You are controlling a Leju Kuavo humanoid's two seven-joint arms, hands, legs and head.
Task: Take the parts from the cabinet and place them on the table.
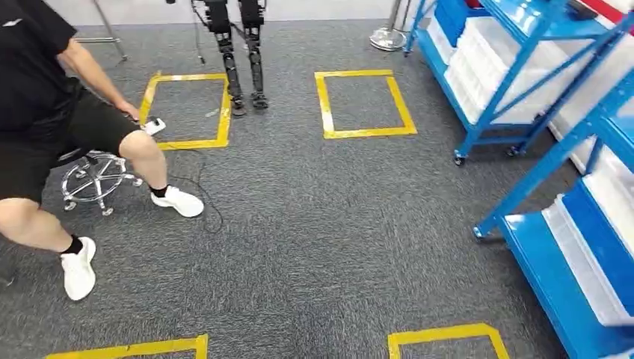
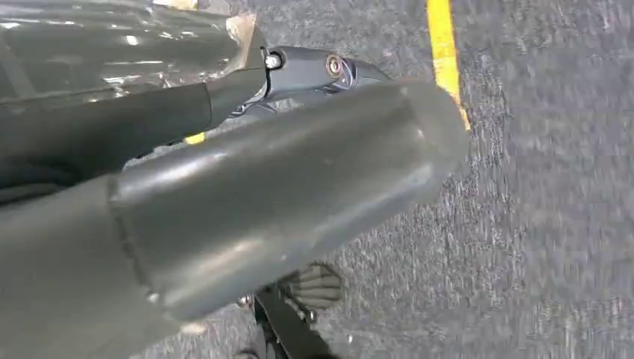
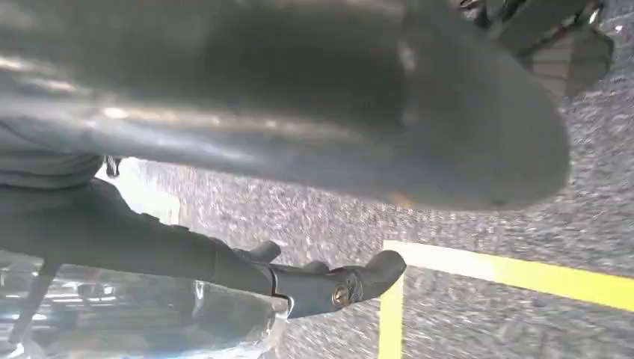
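Two blue shelf racks stand along the right side: a far rack [image 1: 490, 112] and a nearer one [image 1: 557, 288]. Both carry white bins [image 1: 493, 56] and blue trays. No loose part is visible from here. My left hand [image 2: 284, 187] hangs over the grey carpet, its dark fingers [image 2: 314, 71] stretched out and apart from the thick thumb, with nothing between them. My right hand [image 3: 314, 112] hangs the same way, its fingers [image 3: 329, 288] slightly bent and holding nothing.
A person [image 1: 45, 112] sits on a wheeled stool [image 1: 93, 179] at the left, holding a small device, one leg stretched forward. Yellow tape squares [image 1: 364, 105] mark the carpet. Another robot's legs [image 1: 243, 67] stand at the back. A thin cable [image 1: 213, 213] lies on the floor.
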